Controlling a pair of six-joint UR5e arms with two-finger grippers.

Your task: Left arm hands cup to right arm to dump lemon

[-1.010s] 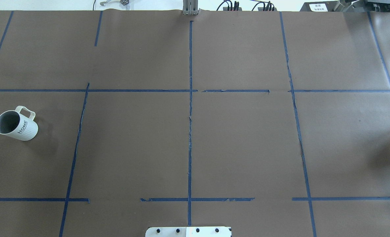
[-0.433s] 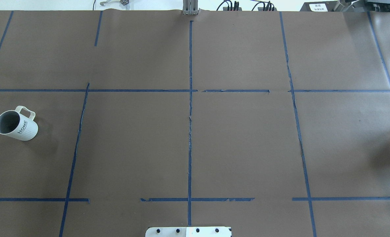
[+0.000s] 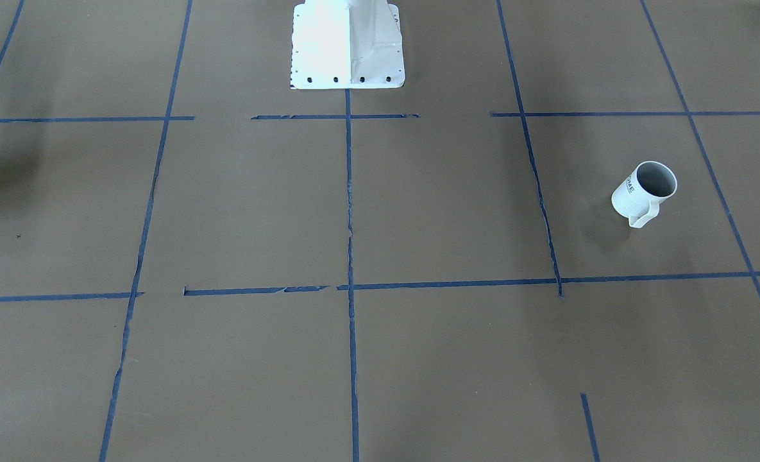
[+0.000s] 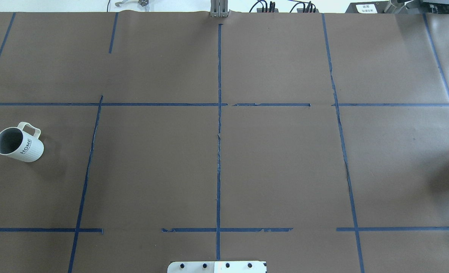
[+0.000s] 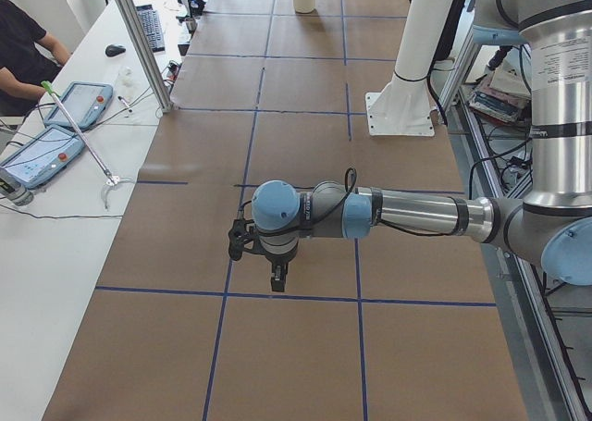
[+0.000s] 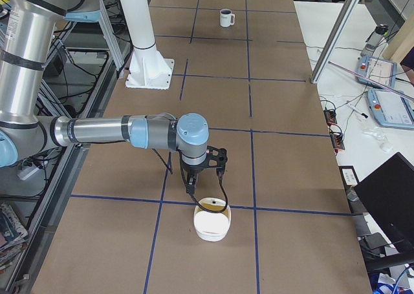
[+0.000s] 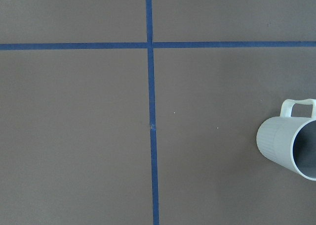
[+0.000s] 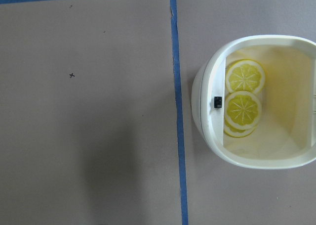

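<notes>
Overhead and front cameras, opposed, both high, looking down, share the cup (image 4: 19, 142) — wrist cameras close, facing the tabletop (image 7: 74, 136).

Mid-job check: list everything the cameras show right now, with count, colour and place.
table: one, brown paper cover.
tape lines: many, blue, a grid across the table.
cup: one, white with grey inside, upright near the left end.
bowl: one, cream-white, on the table's right end.
lemon slices: at least two, yellow, inside the bowl.
pedestal: one, white, mid-table at the robot's edge.
tablets: two, blue-framed, on the side bench.
person: one, dark top, at that bench.
left arm: one, grey with light-blue joints, over the left end; left claw black, pointing down, open or shut unclear.
right arm: one, same colours; right claw black, above the bowl, state unclear.
</notes>
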